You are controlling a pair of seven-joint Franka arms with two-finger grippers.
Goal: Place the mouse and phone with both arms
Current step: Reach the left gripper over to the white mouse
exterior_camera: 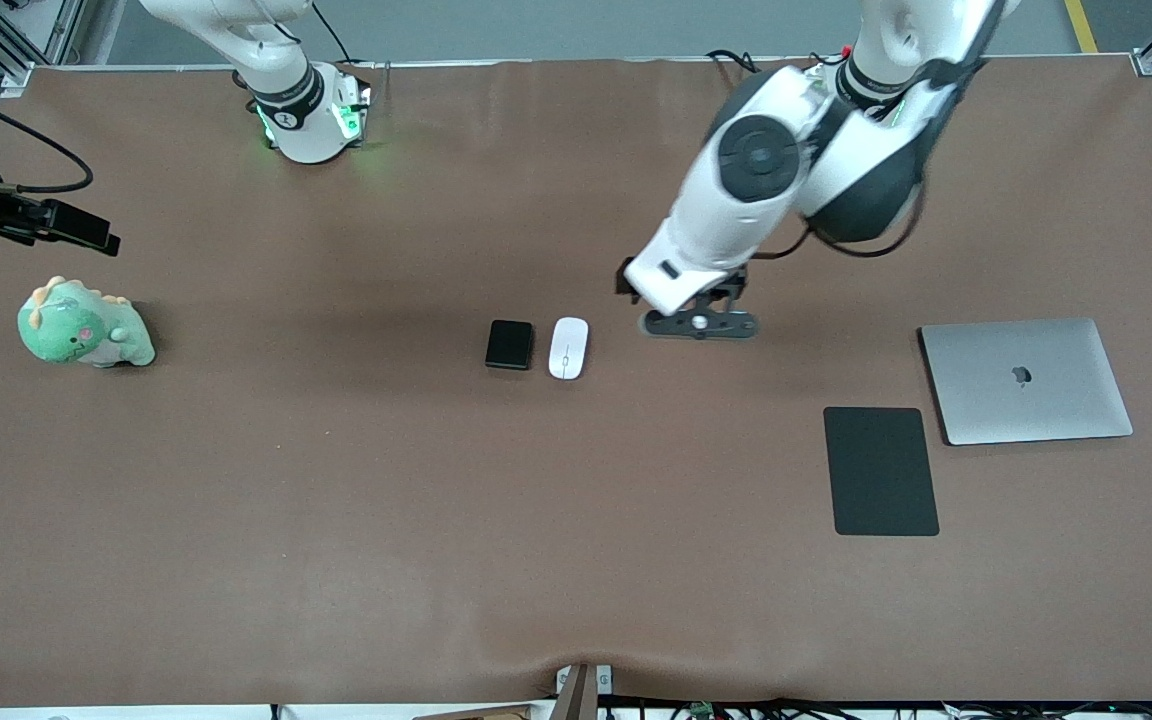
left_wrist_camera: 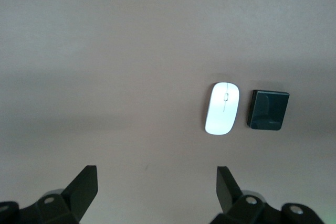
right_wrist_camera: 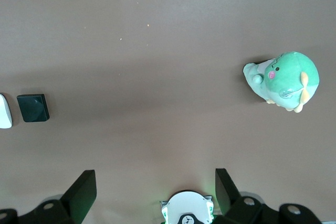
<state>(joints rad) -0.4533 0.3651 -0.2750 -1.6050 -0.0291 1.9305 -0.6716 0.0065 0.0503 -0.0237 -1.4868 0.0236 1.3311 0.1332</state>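
Mouse [exterior_camera: 568, 347] lay beside phone [exterior_camera: 509, 344]. Left gripper [exterior_camera: 700, 323], spread empty, hung beside mouse. Right gripper [right_wrist_camera: 152, 190], spread empty, was shown in its wrist view and the front view.

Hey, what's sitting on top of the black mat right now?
Nothing shows on the black mat; its whole top looks bare. The mouse and phone lie on the table nearer the middle. What's under the mat is hidden.

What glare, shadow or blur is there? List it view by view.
Front view: the left arm's elbow is motion-smeared, and soft shadows cross the brown table. Left wrist view: the small white oval mouse is overexposed, its grey line washed out; the black rounded phone slab carries a sheen. Right wrist view: evenly lit, with the green plush dinosaur sharp.
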